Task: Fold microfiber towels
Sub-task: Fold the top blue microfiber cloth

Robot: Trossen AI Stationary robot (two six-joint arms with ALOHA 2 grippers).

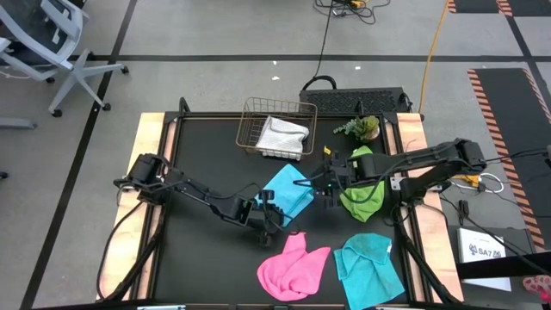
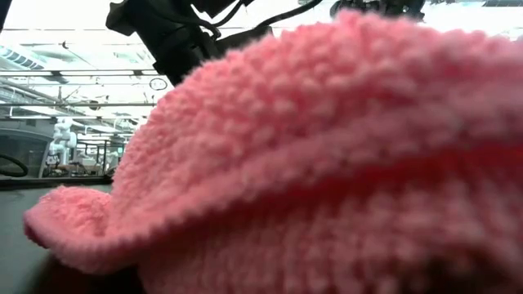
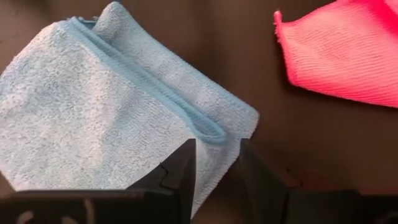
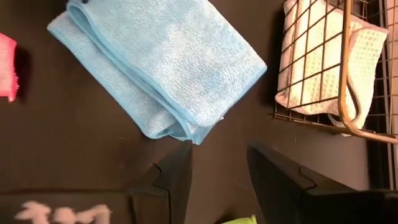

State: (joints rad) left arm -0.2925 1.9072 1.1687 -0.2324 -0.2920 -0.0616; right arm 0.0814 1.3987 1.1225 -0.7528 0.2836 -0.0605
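A folded cyan-blue towel (image 1: pixel 288 191) lies flat at the middle of the black table (image 1: pixel 207 258). My left gripper (image 1: pixel 267 215) is at its near-left corner, open over it (image 3: pixel 214 180). My right gripper (image 1: pixel 328 189) hangs open above the table off the towel's right corner, with only bare table between its fingers (image 4: pixel 219 177). A pink towel (image 1: pixel 293 269), which fills the low view (image 2: pixel 327 163), and a second cyan towel (image 1: pixel 370 267) lie crumpled near the front edge. A lime green towel (image 1: pixel 362 196) lies under the right arm. A white-grey towel (image 1: pixel 284 135) lies in the basket. My left gripper has the blue towel's folded corner (image 3: pixel 214 146) between its two fingers (image 3: pixel 180 177), several layers at the fold with the hemmed edge. The fingers come slanting down from the table's left. The towel lies flat on the table, slack.
A copper wire basket (image 1: pixel 274 120) stands at the far middle, seen close in the right wrist view (image 4: pixel 348 81). A small green plant (image 1: pixel 362 127) sits at the far right. Bare table lies left of the towels. Wooden rails (image 1: pixel 151 146) edge the table.
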